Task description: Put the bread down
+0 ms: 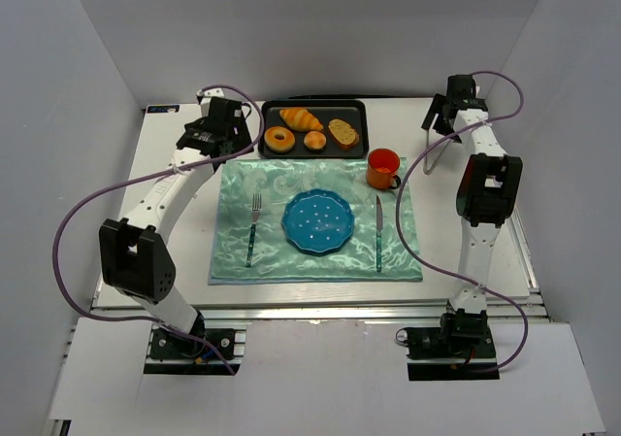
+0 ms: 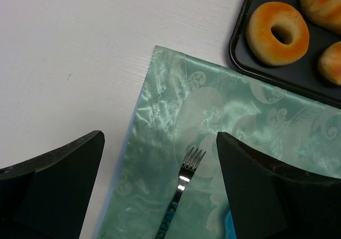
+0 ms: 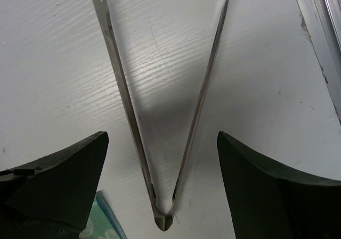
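A black tray (image 1: 357, 109) at the back holds a croissant (image 1: 301, 118), a ring-shaped bread (image 1: 280, 140), a small bun (image 1: 315, 142) and a bread slice (image 1: 343, 132). A blue plate (image 1: 317, 221) sits in the middle of a green placemat (image 1: 281, 261). My left gripper (image 1: 215, 127) is open and empty, hovering left of the tray over the mat's back left corner. In the left wrist view the gripper (image 2: 160, 138) sees the ring-shaped bread (image 2: 277, 32) at upper right. My right gripper (image 1: 444, 116) is open above metal tongs (image 1: 428, 154). In the right wrist view the gripper (image 3: 161, 143) straddles the tongs (image 3: 120, 79), apart from them.
A fork (image 1: 254, 227) lies left of the plate and a knife (image 1: 378, 232) right of it. An orange cup (image 1: 383, 169) stands at the mat's back right corner. White walls enclose the table. The fork (image 2: 184, 188) also shows in the left wrist view.
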Robot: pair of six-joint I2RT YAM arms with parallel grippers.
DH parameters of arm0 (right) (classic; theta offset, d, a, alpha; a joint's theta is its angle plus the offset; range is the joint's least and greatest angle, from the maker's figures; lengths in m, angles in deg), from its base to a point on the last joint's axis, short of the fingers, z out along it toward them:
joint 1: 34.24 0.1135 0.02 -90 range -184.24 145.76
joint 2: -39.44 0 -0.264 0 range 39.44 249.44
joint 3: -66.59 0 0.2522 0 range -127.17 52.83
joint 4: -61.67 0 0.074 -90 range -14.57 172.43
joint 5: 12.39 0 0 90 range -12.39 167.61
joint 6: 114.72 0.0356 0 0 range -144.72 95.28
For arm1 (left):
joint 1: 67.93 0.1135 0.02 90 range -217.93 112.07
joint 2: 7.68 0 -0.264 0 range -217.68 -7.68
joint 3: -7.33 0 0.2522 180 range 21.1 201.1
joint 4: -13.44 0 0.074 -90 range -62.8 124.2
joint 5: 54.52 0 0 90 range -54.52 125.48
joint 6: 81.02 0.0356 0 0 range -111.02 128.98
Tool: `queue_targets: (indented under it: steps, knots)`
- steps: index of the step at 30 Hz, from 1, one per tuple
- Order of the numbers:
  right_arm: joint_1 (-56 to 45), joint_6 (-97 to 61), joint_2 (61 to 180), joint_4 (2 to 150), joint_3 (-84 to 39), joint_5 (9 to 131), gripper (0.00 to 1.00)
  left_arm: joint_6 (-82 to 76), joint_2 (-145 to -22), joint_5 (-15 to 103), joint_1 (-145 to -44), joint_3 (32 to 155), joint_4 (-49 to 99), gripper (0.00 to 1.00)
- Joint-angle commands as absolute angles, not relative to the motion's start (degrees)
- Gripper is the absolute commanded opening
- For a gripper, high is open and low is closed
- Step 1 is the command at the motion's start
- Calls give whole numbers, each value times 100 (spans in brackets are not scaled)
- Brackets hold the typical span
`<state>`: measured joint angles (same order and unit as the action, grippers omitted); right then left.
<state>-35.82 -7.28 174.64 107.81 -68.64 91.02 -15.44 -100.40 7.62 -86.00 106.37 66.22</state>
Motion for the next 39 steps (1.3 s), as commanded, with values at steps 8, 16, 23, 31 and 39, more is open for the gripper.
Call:
queue_targets:
  steps: [8, 16, 23, 31, 39]
  knots:
    - [-3617, -933, 17742, 10496, -6863, 9194, 89, -1651, -10049, 815, -8551, 10811, 6648, 98]
    - [-3617, -1065, 18305, 10452, -7381, 9149, 89, -1686, -10040, 710, -8542, 10758, 6754, 98]
    - [-3617, -1109, 18533, 10321, -7487, 9141, 87, -1730, -10058, 657, -8533, 10811, 6912, 98]
    - [-3617, -1013, 18183, 10382, -7391, 9123, 51, -1660, -9900, 621, -8516, 10819, 7079, 98]
    - [-3617, -951, 16584, 10654, -7576, 8861, 40, -1528, -9601, 955, -8516, 10899, 6886, 98]
